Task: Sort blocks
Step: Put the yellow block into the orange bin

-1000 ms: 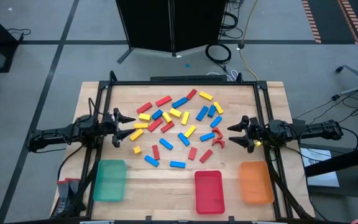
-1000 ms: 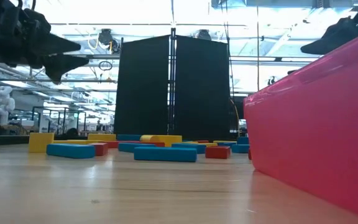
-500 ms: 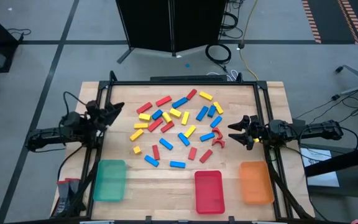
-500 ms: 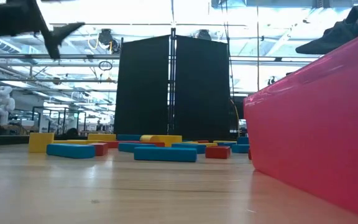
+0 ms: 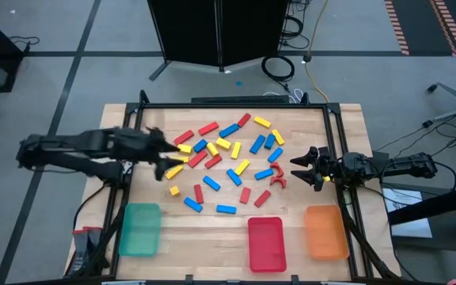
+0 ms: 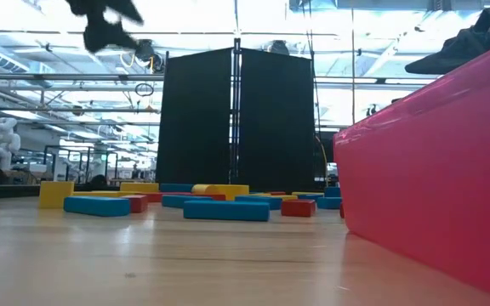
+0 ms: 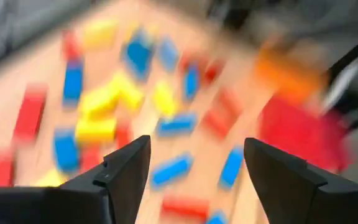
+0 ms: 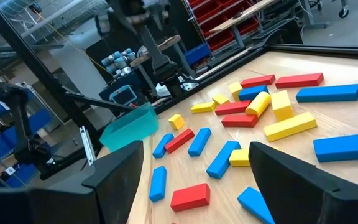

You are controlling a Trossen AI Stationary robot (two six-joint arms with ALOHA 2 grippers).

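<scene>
Both grippers' jaws gape empty: left gripper (image 5: 165, 157) above the blocks (image 5: 226, 165), right gripper (image 5: 298, 168) beside them.

Blocks (image 5: 224, 162) crowd table's middle, packed tight toward left, so little room to slip fingers between there. Looser gaps on near side, around stray blue ones. Bare wood strip runs between pile and trays: green tray (image 5: 140, 229), red tray (image 5: 265, 242), orange tray (image 5: 325, 232) line near edge.
</scene>
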